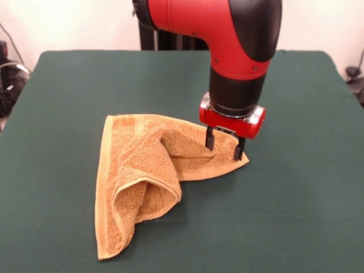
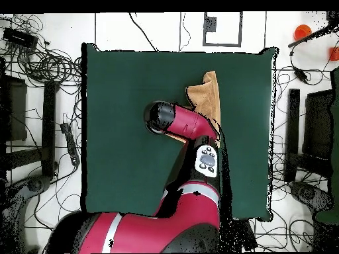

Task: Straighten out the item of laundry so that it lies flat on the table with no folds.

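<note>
1. You see one golden-orange towel [image 1: 149,173] near the middle of the green table [image 1: 296,205]; it is crumpled, roughly triangular, with a raised fold through its centre and a flap doubled over at the near side.
2. Its surface is looped terry; a smooth paler hem runs along its edges; the table covering looks like matt felt.
3. One gripper [image 1: 224,147] stands above the towel's corner on the picture's right; its two black fingers [image 1: 210,138] are spread apart, tips at the cloth; you cannot tell whether they touch it.
4. From overhead, the red arm [image 2: 189,126] hides most of the towel [image 2: 206,98].
</note>
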